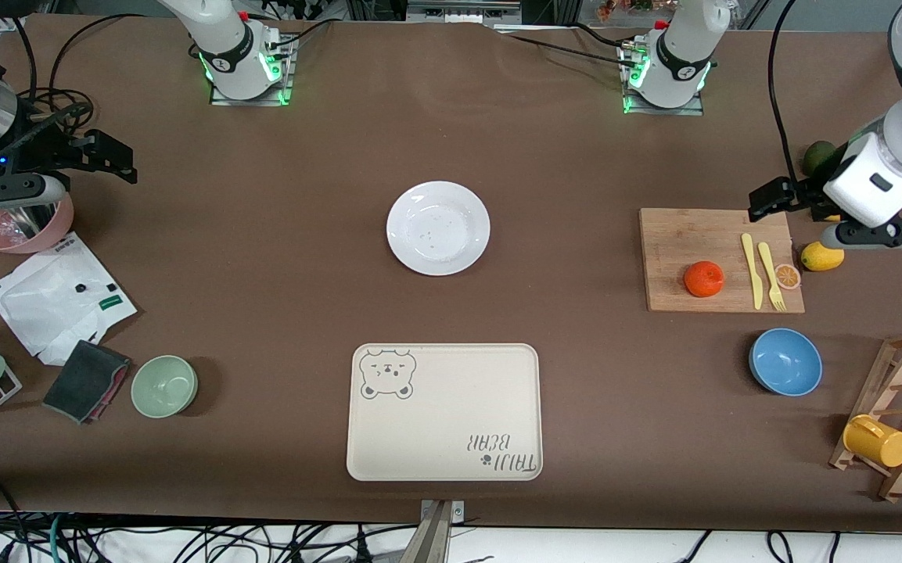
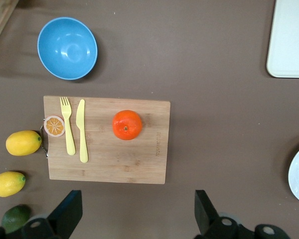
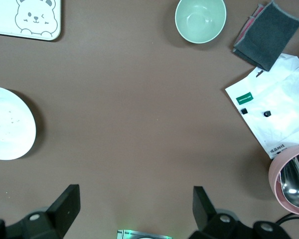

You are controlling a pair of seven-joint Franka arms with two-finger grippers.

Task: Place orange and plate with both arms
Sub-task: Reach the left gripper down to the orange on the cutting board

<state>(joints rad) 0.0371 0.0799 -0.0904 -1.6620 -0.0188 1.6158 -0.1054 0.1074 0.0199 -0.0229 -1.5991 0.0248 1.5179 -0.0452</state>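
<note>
The round glossy white plate (image 1: 438, 227) lies flat at the middle of the brown table (image 1: 278, 258), with bare tabletop all round its rim; the beige rectangular bear tray (image 1: 444, 411) sits nearer the front camera, well apart from it, its long sides running along the table's length. The small round orange-red fruit (image 1: 704, 279) rests on the rectangular wooden cutting board (image 1: 677, 234) toward the left arm's end of the table, on the board's half nearer the plate, with open wood around it; being round, it shows no long axis, and its stem dimple faces up in the left wrist view. On the same board, apart from the orange, a pale yellow plastic knife (image 1: 751, 270) and fork (image 1: 770, 275) lie side by side, and a thin orange slice (image 1: 788, 276) sits at the board's edge beside a yellow lemon (image 1: 821, 256). A blue bowl (image 1: 785, 361) stands nearer the camera than the board. The left gripper (image 1: 769, 198) hangs over the board's corner, fingers spread wide with nothing between them. The right gripper (image 1: 110, 156) hangs at the right arm's end, above bare table beside a pink bowl (image 1: 16, 227), fingers likewise spread and empty. A white plastic pouch (image 1: 59, 295), a dark folded cloth (image 1: 86, 380) and a pale green bowl (image 1: 164, 385) lie nearer the camera there, clear of the plate.
</note>
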